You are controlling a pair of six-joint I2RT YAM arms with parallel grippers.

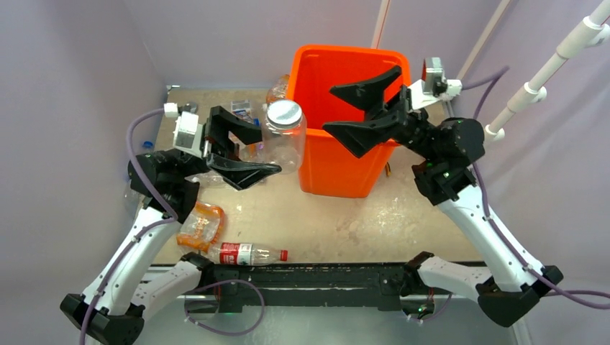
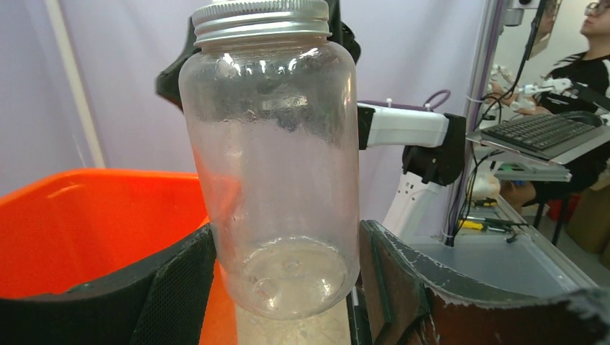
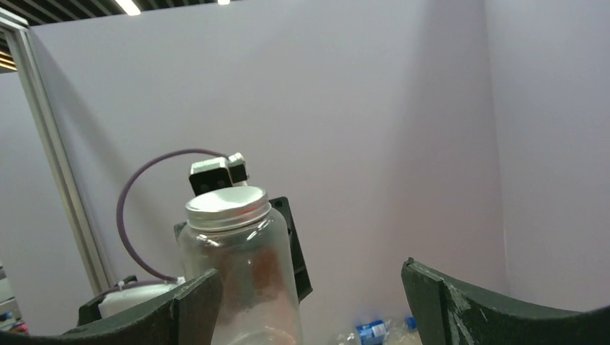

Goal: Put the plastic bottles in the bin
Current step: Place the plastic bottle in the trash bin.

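Left gripper (image 1: 265, 152): clamped at a middling width on a clear, wide-bodied plastic jar with a silver screw lid (image 1: 285, 133), black fingers (image 1: 248, 172) on either side of its lower body. Held above the table, roughly upright, lid uppermost. In the left wrist view, jar (image 2: 277, 165) filling the middle, base nearest the camera, cloudy walls, a finger (image 2: 176, 287) at each flank and the left gripper (image 2: 288, 287) closed on it.

Large bright orange plastic bin (image 1: 338, 169), square with a rounded rim: standing on the worn brown tabletop (image 1: 360, 223) at the far middle. Jar just beside its left wall, outside the rim as far as the overhead view shows. Touching the wall or just short of it, cannot tell. Orange bin wall (image 2: 86, 223) behind and left of the jar in the left wrist view.

Right gripper (image 1: 363, 104): spread wide, nothing between the jaws, hanging over the bin's opening near the right rim and pointing left toward the jar. Same from its own camera — right gripper (image 3: 316, 309) gaping, jar (image 3: 237, 273) beyond its left finger.

Other plastic bottles, all on the table outside the bin:
- clear bottle with red label and red cap (image 1: 248, 253), on its side at the near edge
- crushed bottle with orange label (image 1: 201, 224), just left of it, beside the left arm
- blue-labelled bottle (image 1: 243, 109), far left behind the left gripper, also low in the right wrist view (image 3: 372, 332)
- one more clear bottle (image 1: 277, 88) behind the jar, near the bin's far left corner
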